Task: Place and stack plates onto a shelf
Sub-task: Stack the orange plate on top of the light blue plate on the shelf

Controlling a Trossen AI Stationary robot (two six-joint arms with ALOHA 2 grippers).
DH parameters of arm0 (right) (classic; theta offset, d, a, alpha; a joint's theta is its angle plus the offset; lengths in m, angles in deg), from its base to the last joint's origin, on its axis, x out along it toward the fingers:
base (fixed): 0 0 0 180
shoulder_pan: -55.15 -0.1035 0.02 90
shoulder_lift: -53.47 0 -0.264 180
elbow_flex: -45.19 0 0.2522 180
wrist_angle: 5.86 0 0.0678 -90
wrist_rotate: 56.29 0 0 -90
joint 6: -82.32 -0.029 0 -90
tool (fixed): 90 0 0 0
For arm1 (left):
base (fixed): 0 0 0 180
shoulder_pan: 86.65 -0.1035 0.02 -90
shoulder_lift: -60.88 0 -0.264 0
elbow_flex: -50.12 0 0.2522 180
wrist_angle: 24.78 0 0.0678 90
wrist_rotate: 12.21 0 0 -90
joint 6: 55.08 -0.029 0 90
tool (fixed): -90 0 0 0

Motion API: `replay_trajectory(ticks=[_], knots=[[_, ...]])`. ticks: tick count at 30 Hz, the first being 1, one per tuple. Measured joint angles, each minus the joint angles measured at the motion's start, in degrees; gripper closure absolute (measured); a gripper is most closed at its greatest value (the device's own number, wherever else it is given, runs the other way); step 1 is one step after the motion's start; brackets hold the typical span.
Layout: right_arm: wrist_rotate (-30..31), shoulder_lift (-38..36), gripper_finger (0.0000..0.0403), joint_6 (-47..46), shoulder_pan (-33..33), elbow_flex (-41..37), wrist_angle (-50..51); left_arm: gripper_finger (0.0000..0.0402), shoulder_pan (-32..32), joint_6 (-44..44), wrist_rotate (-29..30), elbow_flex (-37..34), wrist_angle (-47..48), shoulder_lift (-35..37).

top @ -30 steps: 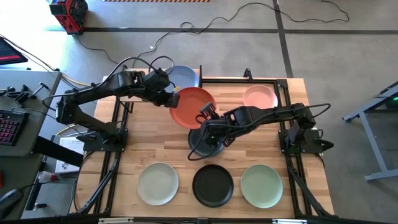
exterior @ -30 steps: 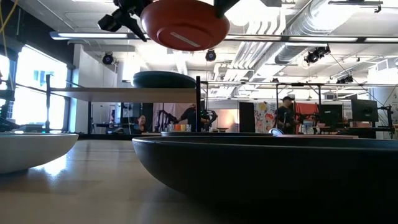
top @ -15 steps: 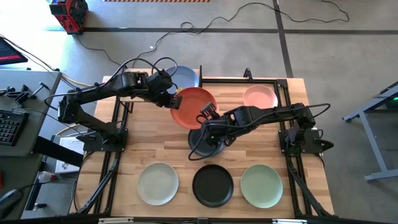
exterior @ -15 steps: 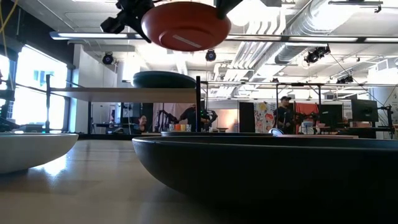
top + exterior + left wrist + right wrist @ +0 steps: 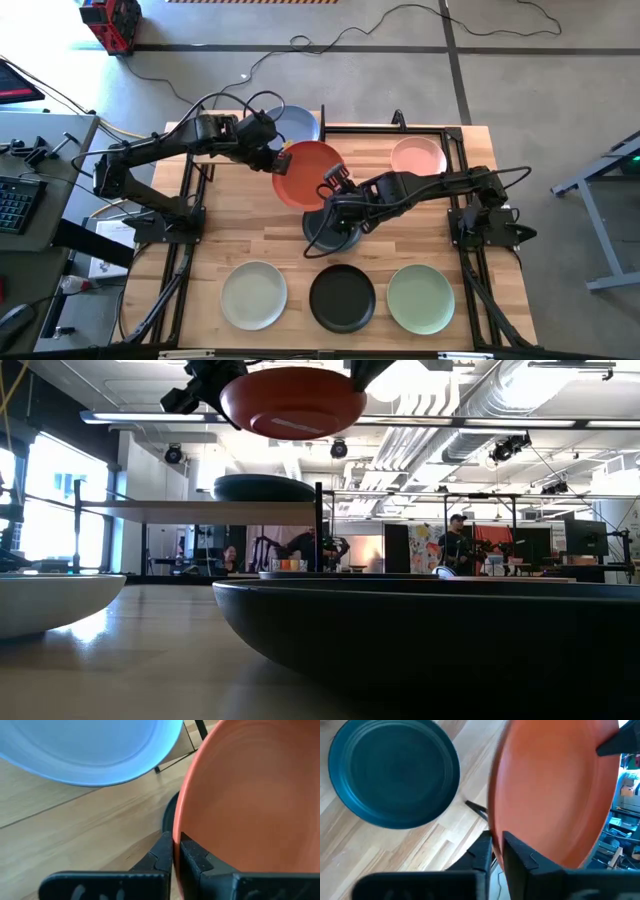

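Observation:
The orange-red plate hangs in the air above the shelf, bottom side down. My left gripper is shut on its left rim. My right gripper is at the opposite rim, fingers either side of it. A blue plate rests on its base on the shelf board. A pink plate lies far right, and a charcoal plate lies under my right arm. My left gripper pinches the orange-red plate's rim between its two fingers, coming from the table's left. The plate is lifted clear and about level. My right gripper has the opposite rim between its two fingers, coming from the table's right. The plate stays clear of everything below.
Near the table's front edge lie a pale cream-green plate, a black plate and a sage green plate. Black metal rods frame the far half of the table. People move about in the room behind.
My left gripper has closed on the orange-red plate's left rim, and taken hold of it. The plate has shifted slightly toward the table's left and stays aloft, about level.

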Motion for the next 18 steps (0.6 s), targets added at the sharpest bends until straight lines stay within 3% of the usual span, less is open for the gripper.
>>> replay_trajectory(ticks=[8,18], knots=[[0.3,0.0,0.0293,-1.6,-0.5,1.0,1.9,0.0398,-1.0,-0.5,2.0,0.0,-0.2,0.0],[3.1,-0.1,0.0272,-13.2,-0.6,9.9,11.2,0.0398,-9.7,-6.0,-0.3,0.0,-0.3,0.6]])
